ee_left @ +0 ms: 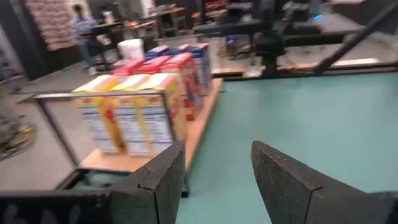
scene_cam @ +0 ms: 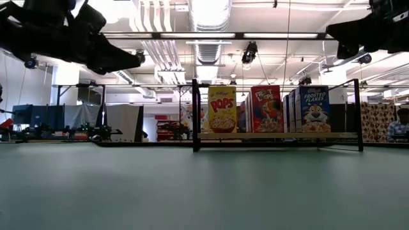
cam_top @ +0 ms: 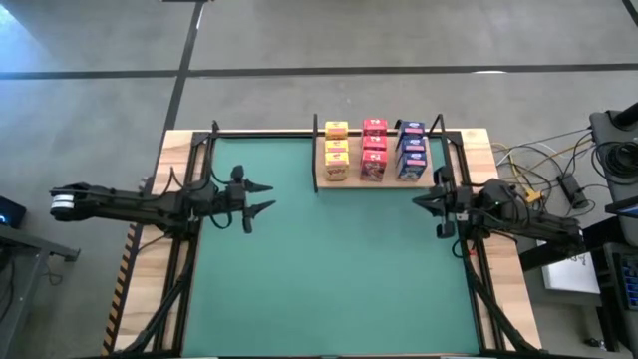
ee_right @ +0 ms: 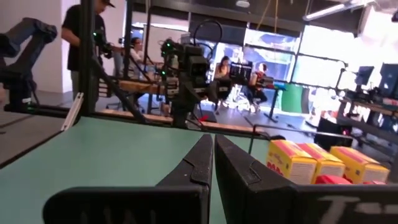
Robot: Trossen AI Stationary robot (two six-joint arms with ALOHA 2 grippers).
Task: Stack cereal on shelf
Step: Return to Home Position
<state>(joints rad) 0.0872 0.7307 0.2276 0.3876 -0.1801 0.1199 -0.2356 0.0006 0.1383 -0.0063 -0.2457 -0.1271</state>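
Note:
The cereal boxes stand upright in three rows on the shelf (cam_top: 384,183), a light-wood board with thin black posts at the table's far side: yellow boxes (cam_top: 336,153), red boxes (cam_top: 374,150), blue boxes (cam_top: 412,150). The low view shows the fronts of a yellow box (scene_cam: 222,109), a red box (scene_cam: 266,109) and a blue box (scene_cam: 313,109). My left gripper (cam_top: 265,197) hovers open above the mat's left part, holding nothing. My right gripper (cam_top: 417,199) hovers shut at the mat's right edge, near the shelf's right end, and touches nothing.
A green mat (cam_top: 329,279) covers the table inside a black frame (cam_top: 189,249). Cables (cam_top: 538,165) lie beyond the table's right edge. People stand and sit in the room behind the table (ee_right: 84,37).

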